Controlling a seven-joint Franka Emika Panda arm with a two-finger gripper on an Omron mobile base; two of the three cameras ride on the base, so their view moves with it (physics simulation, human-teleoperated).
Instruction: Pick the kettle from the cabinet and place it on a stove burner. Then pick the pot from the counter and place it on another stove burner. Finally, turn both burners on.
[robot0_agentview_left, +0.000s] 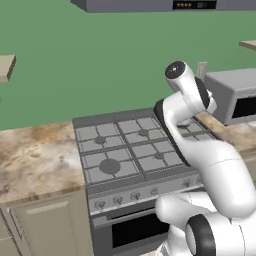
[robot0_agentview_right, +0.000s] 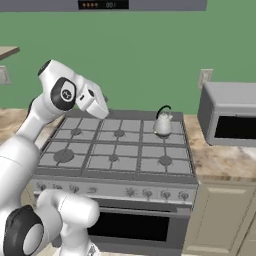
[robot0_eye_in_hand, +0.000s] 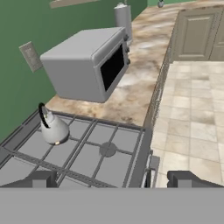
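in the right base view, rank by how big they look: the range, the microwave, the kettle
1. Six-burner grey range, largest by far.
2. Boxy grey microwave on the counter.
3. Small silver dome kettle with a black arched handle, on the back right burner, smallest.

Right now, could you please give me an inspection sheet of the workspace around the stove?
Surface: grey range, six grated burners; marbled counter on both sides.
Job's things: kettle upright on the back right burner; front right burner bare.
Clutter: grey microwave on the counter right of the range.
Hand: hand open, holding nothing, in the air near the range's front middle.
Cables: nothing seen.
Surroundings: green wall, wall outlet, hood above, beige cabinets below, tiled floor.
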